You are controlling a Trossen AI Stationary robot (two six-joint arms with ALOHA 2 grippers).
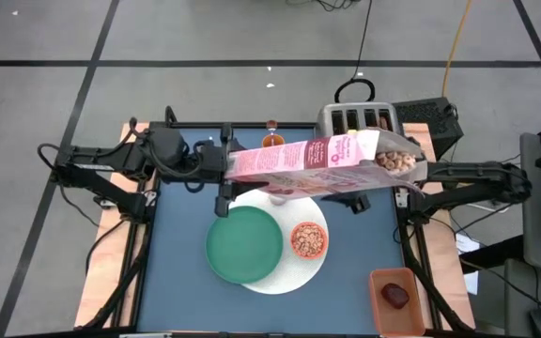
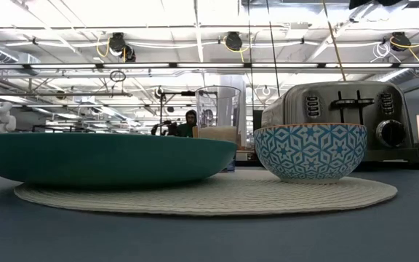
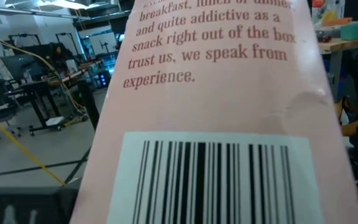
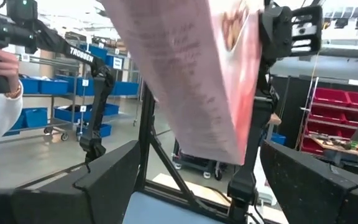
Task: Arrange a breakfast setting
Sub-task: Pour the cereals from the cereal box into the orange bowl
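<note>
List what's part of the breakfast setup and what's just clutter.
Job:
- pink cereal box, held above the table
- green plate
- white round mat
- bowl of cereal
- glass

Lying about:
- silver toaster
- orange tray with a dark red item

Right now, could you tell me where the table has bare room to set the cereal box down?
The blue tabletop is bare left of the green plate and along its near edge. The middle is crowded: white mat, cereal bowl. At the back stand the toaster and glass; the cereal box hangs above them.
</note>
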